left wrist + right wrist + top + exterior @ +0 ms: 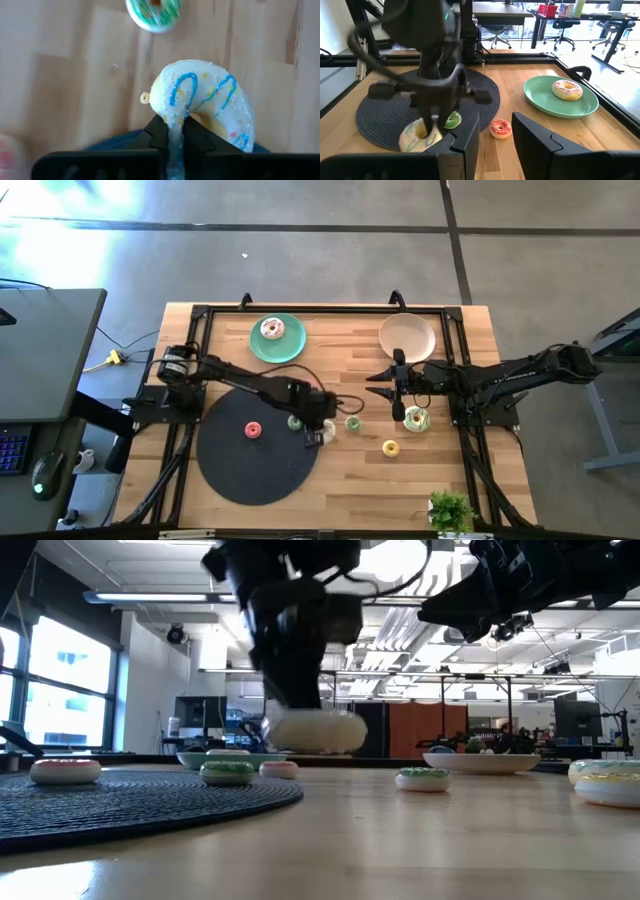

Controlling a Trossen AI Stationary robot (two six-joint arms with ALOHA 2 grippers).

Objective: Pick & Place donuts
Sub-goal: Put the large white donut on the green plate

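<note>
My left gripper (325, 430) hangs just off the black mat's right edge, shut on a white donut with blue squiggles (202, 107), which the low view shows as a pale ring (318, 731). My right gripper (398, 387) is open, hovering below the beige plate (407, 337) and beside a white-green donut (416, 419). A pink frosted donut (271, 330) lies on the green plate (293, 345). A small red donut (252, 430) and a green one (295, 421) rest on the mat. Another green donut (353, 422) and a yellow one (390, 447) lie on the wood. My left gripper pinches the white donut's ring on one side (172, 117) between its two fingers (157, 134), coming from above and pointing down. The soft ring is squeezed narrow where they meet. The donut sits roughly level below the fingers, lifted clear of the table (318, 731).
The big black round mat (235, 470) covers the table's left near part. A small green plant (450, 508) stands at the near right corner. Black frame rails (320, 308) run along the table's edges. Bare wood lies between the two plates and near the yellow donut.
</note>
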